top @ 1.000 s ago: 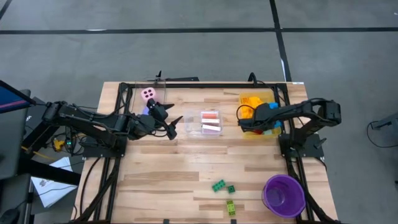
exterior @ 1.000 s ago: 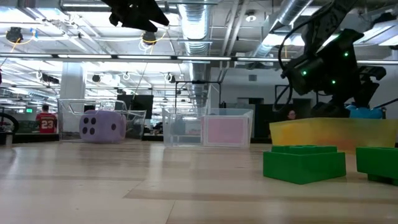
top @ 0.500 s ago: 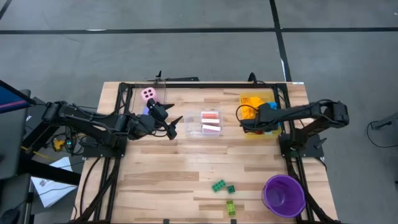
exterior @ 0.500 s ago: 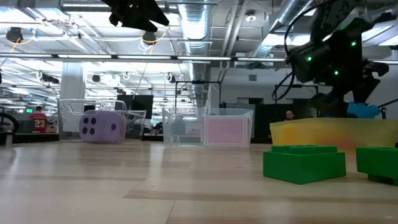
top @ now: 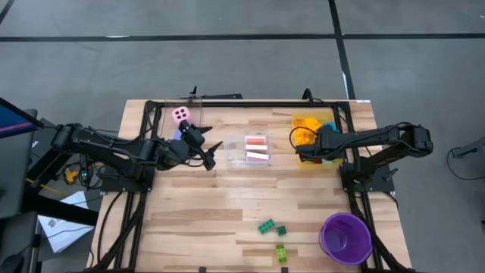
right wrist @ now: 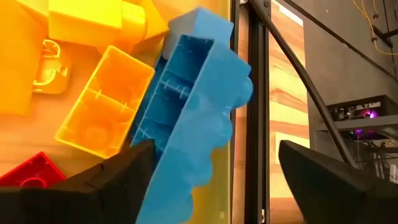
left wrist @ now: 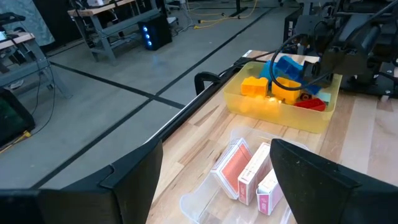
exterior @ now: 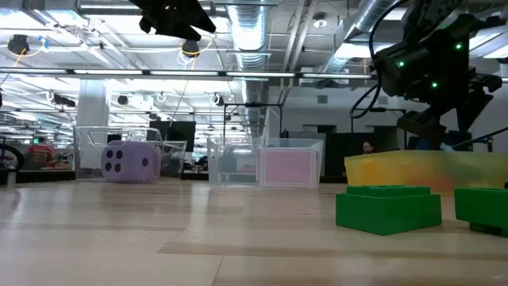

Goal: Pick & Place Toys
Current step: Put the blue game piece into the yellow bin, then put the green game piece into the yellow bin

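— Toys first, from the left, please: where are they?

— I see the pink dotted die (top: 180, 114) at the far left of the wooden table (top: 227, 205), and the purple dotted die (exterior: 131, 161) just beside it, inside a clear plastic bin (exterior: 87, 151). My left gripper (top: 214, 154) hangs above the table between these dice and the middle clear bin (top: 256, 150), and its fingers stand apart with nothing between them.

— And the middle?

— The pink-backed cards (left wrist: 239, 172) stand on edge in that middle bin. Nearer to the front edge, three small green plastic bricks (top: 266, 226) lie on the bare wood.

— The right side?

— The yellow see-through bin (left wrist: 283, 113) has yellow, orange, red and blue bricks in it. My right gripper (top: 307, 151) is over this bin, fingers spread. A large blue plastic brick (right wrist: 193, 118) lies tilted just in front of them, leaning on an orange brick (right wrist: 106, 102); I cannot tell if the fingers touch it. The round purple cup (top: 346, 237) is at the front right corner.
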Motion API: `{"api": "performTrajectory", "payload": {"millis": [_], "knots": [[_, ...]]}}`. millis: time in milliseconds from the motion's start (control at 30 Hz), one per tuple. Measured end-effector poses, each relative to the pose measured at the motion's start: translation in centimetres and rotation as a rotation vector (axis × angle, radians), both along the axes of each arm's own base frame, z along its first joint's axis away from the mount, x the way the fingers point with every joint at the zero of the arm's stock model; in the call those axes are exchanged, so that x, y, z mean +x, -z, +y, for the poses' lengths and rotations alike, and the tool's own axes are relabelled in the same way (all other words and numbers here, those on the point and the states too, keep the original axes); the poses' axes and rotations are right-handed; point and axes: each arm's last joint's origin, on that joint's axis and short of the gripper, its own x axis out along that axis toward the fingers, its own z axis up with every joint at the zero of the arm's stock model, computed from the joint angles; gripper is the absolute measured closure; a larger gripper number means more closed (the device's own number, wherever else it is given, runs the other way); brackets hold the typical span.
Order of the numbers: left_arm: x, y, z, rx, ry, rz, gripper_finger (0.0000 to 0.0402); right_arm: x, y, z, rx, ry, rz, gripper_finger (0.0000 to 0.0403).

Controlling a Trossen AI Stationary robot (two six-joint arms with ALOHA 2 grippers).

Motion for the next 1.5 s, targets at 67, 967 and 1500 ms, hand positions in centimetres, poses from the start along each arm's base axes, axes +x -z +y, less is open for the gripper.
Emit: {"api": "performTrajectory", "payload": {"millis": [67,967,1500], "knots": [[0.0,0.0,0.0,0.0,0.0,0.0,0.0109,0.0,0.0,0.0,0.002,0.001,0.0,0.0058],[0.0,0.0,0.0,0.0,0.001,0.001,0.0109,-0.1,-4.8,5.7,-0.125,-0.305,-0.382,0.0035],[0.6,0.9,-0.9,-0.115,0.232,0.008,0.0109,0.5,-5.9,14.0,-0.066,-0.839,-0.722,0.0035]]}}
